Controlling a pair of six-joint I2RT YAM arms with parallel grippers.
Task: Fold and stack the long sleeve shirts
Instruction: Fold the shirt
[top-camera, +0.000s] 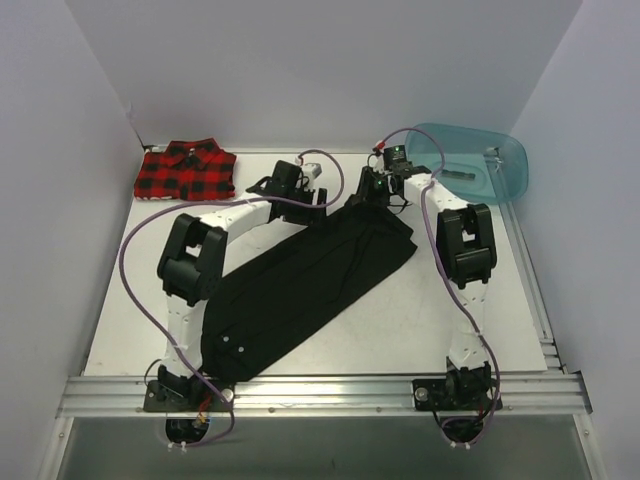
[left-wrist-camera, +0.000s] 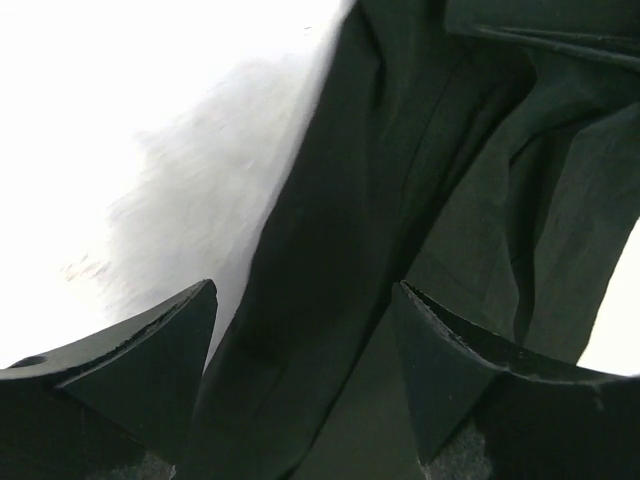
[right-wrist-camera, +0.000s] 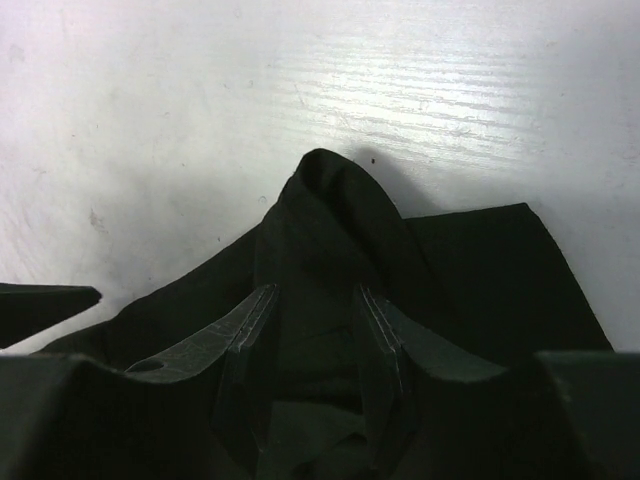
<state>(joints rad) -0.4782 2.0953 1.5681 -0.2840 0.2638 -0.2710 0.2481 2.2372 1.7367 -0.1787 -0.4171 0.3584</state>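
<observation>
Plaid shirt (top-camera: 186, 170): folded, far left, apparently done. Left gripper (left-wrist-camera: 305, 300): jaws wide, straddling black shirt (top-camera: 310, 285), gripping nothing; shirt lies diagonally at centre, unfolded, unstacked. Right gripper (right-wrist-camera: 318, 300): part open at a raised ridge of that shirt's far edge.

black shirt (top-camera: 300, 290) spread diagonally, plaid shirt (top-camera: 186, 170) folded — far-left

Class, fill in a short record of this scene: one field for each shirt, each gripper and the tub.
black shirt: lying diagonally on the table
red-and-black plaid shirt: folded, far left corner
left gripper: open, over the black shirt
right gripper: part open at a raised fold of the black shirt
teal tub: far right corner, apart from both shirts
</observation>
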